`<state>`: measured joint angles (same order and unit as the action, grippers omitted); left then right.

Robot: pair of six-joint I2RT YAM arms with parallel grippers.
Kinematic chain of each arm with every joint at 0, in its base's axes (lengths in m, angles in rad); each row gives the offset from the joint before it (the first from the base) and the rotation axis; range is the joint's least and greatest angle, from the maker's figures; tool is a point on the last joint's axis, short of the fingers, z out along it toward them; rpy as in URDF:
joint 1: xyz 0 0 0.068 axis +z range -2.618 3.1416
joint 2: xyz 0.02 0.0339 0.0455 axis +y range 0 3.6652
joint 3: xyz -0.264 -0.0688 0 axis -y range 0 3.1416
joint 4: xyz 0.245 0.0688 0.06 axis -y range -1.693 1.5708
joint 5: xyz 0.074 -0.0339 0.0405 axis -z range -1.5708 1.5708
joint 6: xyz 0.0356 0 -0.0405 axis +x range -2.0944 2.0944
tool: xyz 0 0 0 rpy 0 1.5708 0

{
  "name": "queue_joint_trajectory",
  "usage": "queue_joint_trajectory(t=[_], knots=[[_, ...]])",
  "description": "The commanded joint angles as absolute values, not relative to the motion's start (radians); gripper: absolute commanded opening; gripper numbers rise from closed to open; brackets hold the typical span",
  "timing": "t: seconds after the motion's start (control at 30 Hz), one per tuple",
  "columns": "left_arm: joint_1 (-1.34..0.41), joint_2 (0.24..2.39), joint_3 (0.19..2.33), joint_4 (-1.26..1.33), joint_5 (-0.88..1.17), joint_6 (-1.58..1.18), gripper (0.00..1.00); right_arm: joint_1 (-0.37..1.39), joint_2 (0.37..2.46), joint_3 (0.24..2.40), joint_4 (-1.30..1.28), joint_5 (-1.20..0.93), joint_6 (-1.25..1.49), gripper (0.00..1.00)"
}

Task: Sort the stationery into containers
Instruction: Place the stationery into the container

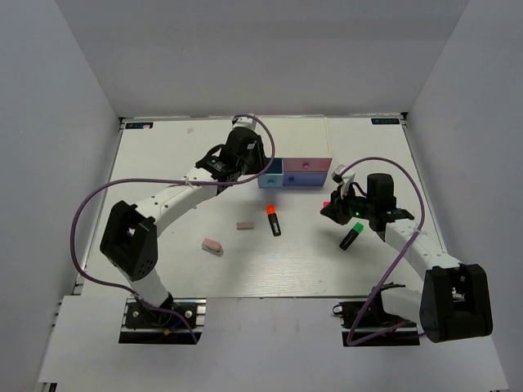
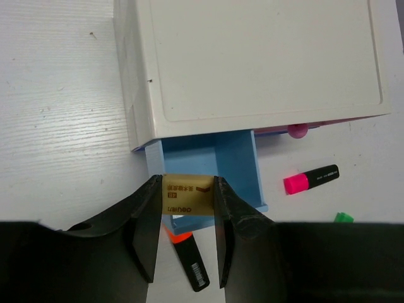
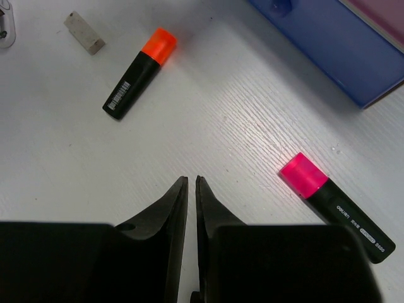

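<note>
Evidently, the left tool pinched a tan eraser just above the open blue drawer to drop it inside, while the right tool, pressed together, held nothing.

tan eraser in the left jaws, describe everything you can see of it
The tan eraser is a small rectangular block, its tan sleeve printed with dark lettering. The left gripper pinches its two short ends in its jaws, so it lies crosswise between them. It sits over the front of the open blue drawer; contact with the drawer cannot be told.
</note>
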<state>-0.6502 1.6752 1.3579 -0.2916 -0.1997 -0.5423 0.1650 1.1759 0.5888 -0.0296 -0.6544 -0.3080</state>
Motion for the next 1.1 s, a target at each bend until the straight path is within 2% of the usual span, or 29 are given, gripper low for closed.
queue_joint_trajectory(t=[0.0,0.1,0.2,0.23,0.37,0.53,0.67,0.8,0.83,0.97,1.07], knots=[[-0.664,1.670,1.422,-0.259,-0.187,-0.531,0.21,0.169,1.160,0.589,-0.025,-0.669,-0.325,0.16],[-0.664,1.680,1.431,-0.259,-0.187,-0.522,0.21,0.170,1.161,0.591,-0.025,-0.670,-0.325,0.17],[-0.673,1.692,1.443,-0.259,-0.187,-0.522,0.28,0.170,1.164,0.591,-0.023,-0.673,-0.325,0.21],[-0.673,1.701,1.443,-0.259,-0.187,-0.522,0.34,0.170,1.164,0.589,-0.023,-0.673,-0.327,0.24],[-0.673,1.712,1.453,-0.270,-0.187,-0.522,0.50,0.170,1.163,0.591,-0.026,-0.676,-0.331,0.33],[-0.683,1.721,1.462,-0.270,-0.187,-0.522,0.60,0.170,1.166,0.597,-0.037,-0.693,-0.351,0.39],[-0.683,1.721,1.471,-0.270,-0.187,-0.522,0.67,0.175,1.167,0.609,-0.051,-0.750,-0.397,0.44],[-0.683,1.674,1.493,-0.282,-0.199,-0.522,0.68,0.182,1.167,0.624,-0.106,-0.891,-0.537,0.54],[-0.692,1.655,1.493,-0.282,-0.199,-0.522,0.68,0.190,1.164,0.627,-0.112,-0.914,-0.567,0.60],[-0.692,1.516,1.352,-0.282,-0.261,-0.534,0.69,0.244,1.176,0.640,-0.107,-0.985,-0.758,0.68],[-0.667,1.375,1.179,-0.297,-0.293,-0.630,0.75,0.345,1.242,0.667,-0.088,-0.913,-0.824,0.68]])
